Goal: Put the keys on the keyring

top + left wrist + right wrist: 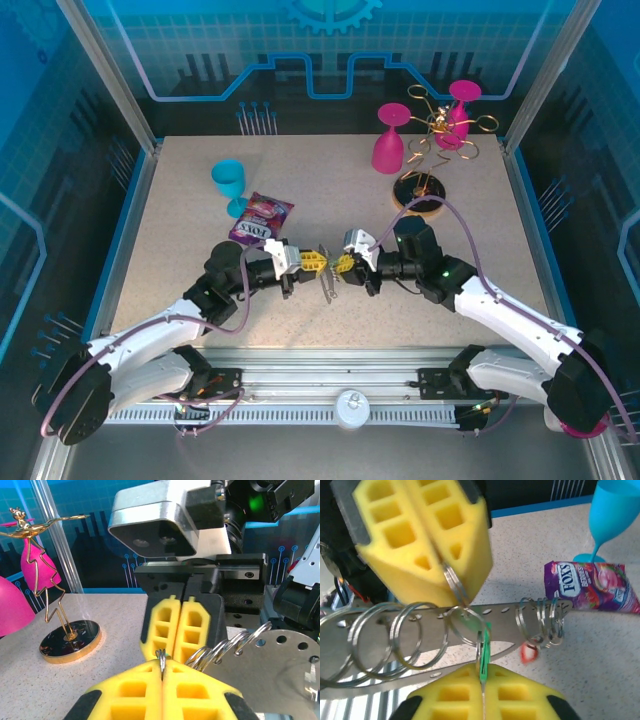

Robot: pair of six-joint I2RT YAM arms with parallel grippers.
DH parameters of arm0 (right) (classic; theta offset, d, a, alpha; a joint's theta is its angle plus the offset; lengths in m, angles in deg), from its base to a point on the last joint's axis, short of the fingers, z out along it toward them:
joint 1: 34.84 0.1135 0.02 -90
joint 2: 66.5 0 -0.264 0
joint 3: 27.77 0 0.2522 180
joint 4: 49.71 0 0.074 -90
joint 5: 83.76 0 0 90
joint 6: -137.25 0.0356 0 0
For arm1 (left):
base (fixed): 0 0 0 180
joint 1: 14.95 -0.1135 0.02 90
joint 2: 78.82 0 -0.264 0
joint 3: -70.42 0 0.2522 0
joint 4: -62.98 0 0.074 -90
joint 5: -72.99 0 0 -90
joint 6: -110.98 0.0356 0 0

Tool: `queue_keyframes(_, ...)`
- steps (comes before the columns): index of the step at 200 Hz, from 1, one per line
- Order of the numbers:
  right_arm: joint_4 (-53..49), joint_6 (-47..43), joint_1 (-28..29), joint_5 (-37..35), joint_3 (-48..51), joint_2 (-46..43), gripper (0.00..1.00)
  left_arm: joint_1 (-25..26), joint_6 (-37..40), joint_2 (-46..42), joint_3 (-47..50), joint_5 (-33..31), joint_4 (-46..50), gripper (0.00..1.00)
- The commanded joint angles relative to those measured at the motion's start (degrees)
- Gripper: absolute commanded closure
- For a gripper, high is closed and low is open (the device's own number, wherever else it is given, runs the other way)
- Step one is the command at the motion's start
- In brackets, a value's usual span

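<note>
The blue cup (228, 180) is standing on the speckled table (180, 250) at 11 o'clock from my grippers. I cannot tell what is inside it. A pink cup (390, 145) is resting upside down at 1 o'clock. Another pink cup (462, 100) is showing among the curls of the gold wire rack (440, 130) just beside it.

My left gripper (312, 262) is pressing its yellow pads (125, 690), full of square holes, together on a thin wire ring (452, 580). My right gripper (343, 265) is facing it tip to tip and pinching the green key (484, 652) by its plastic tag.

The keyring (280, 670) is a flat grey metal piece with little round holes. It is hanging between and under both grippers in the middle of the table, with many springy rings looping on it. The red key (527, 653) is dangling by those rings and looking blurry.

The shiny purple snack packet (261, 220) is lying at 10 o'clock, showing "FOX'S" in white letters.
</note>
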Motion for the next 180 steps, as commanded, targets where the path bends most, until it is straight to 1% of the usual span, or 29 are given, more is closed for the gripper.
queue_keyframes(1,-1.16,-0.96,1.04,1.06,-1.43,-0.28,1.00,-0.54,-3.57,1.08,0.49,1.15,-7.07,1.00)
queue_keyframes(13,-1.41,-1.47,2.39,0.30,-2.06,0.82,1.00,-0.56,-5.52,1.95,0.33,0.87,-9.89,1.00)
queue_keyframes(28,-3.05,-2.93,5.86,-0.18,-4.26,3.32,1.00,-0.59,-7.49,3.07,-0.40,0.60,-12.22,1.00)
queue_keyframes(40,-5.49,-4.56,8.66,-0.95,-6.83,5.32,1.00,-0.65,-7.81,3.62,-1.15,0.92,-12.74,1.00)
queue_keyframes(54,-7.50,-5.73,10.13,-1.83,-7.68,6.31,1.00,-0.92,-7.69,3.81,-1.34,1.26,-12.93,1.00)
queue_keyframes(66,-8.80,-6.53,10.23,-2.61,-9.48,6.24,1.00,-1.36,-7.68,3.90,-1.26,1.80,-13.13,1.00)
queue_keyframes(112,-13.33,-8.90,9.79,-9.79,-8.68,4.27,1.00,-2.12,-8.04,3.95,-0.75,2.38,-14.35,1.00)
queue_keyframes(128,-13.44,-8.88,9.15,-11.67,-8.30,3.07,1.00,-2.33,-8.12,3.91,-0.73,2.87,-14.55,1.00)
queue_keyframes(138,-13.24,-8.53,8.60,-12.25,-6.30,2.02,1.00,-2.49,-8.20,3.88,-0.66,3.12,-14.51,1.00)
queue_keyframes(180,-13.35,-7.20,6.04,-16.66,-5.62,-2.74,1.00,-3.39,-7.11,2.98,0.37,4.28,-13.43,1.00)
